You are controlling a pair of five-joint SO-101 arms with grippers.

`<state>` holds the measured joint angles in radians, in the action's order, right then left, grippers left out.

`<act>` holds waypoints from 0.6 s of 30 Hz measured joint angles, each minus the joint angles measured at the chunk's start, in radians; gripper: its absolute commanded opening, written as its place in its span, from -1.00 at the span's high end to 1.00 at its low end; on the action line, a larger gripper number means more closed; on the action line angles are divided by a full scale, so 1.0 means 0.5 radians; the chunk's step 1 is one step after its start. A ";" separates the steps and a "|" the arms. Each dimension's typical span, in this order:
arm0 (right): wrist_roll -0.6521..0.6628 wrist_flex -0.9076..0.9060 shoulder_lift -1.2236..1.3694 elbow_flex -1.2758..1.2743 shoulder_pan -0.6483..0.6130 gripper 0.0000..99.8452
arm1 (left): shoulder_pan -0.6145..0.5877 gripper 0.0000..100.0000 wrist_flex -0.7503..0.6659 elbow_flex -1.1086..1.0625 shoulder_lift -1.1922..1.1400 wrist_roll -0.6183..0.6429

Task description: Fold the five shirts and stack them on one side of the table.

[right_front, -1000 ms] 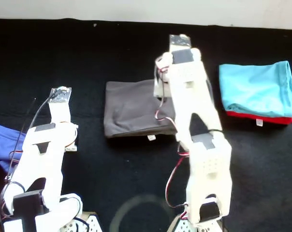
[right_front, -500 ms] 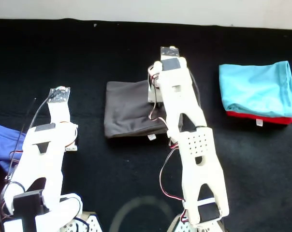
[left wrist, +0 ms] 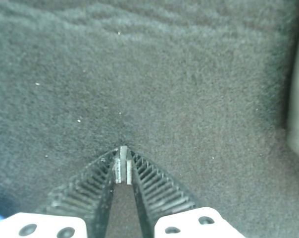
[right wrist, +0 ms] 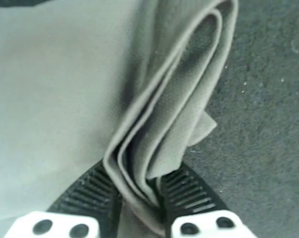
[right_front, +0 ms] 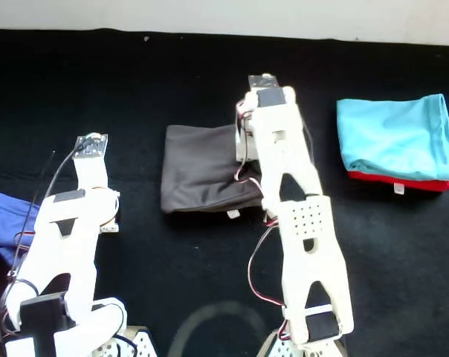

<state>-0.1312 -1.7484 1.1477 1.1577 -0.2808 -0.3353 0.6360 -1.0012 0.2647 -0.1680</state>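
Over the last second the right arm (right_front: pixel 302 230) has drawn its wrist back from the far reach toward the middle of the table, then nudged a little to the right in the last half second. The grey shirt's near right corner has shifted slightly with it. The left arm (right_front: pixel 65 227) has not moved.

Nearest, at the table's left edge, a blue shirt (right_front: pixel 0 223) lies bunched beside the left arm. The left gripper (left wrist: pixel 122 154) hangs over bare black table cloth (left wrist: pixel 164 74) with its ribbed fingers pressed together at the tips and nothing between them. A sliver of blue at the corner of the left wrist view is probably that same shirt, though too little shows to be sure.

Farther out, in the middle of the table, lies the grey shirt (right_front: pixel 198 175), folded into a rough rectangle with a small white label (right_front: pixel 232 213) at its near edge. The right arm reaches over the shirt's right side. The right gripper (right wrist: pixel 139 171) pinches a folded edge of the grey shirt (right wrist: pixel 65 89) — several layers of cloth are bunched between its two black fingers, and the fold curls up and away from them.

Well apart to the right, a folded cyan shirt (right_front: pixel 395 134) sits on top of a red shirt (right_front: pixel 392 181), of which a thin strip shows along the near edge. Beyond the cloth's far edge runs a pale wall (right_front: pixel 210 13).
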 measured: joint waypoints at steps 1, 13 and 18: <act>0.018 0.000 0.003 0.021 0.021 0.99 | 0.000 0.98 0.000 0.000 0.000 0.000; 0.743 -0.009 -0.623 -0.077 0.344 0.99 | 0.000 0.98 -0.006 0.000 0.000 0.000; 1.013 -0.012 -1.059 -0.206 0.442 0.99 | 0.000 0.98 -0.006 0.000 0.000 0.000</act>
<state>0.3751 -1.7545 0.6183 1.0549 -0.0598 -0.3353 0.6329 -1.0012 0.2647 -0.1680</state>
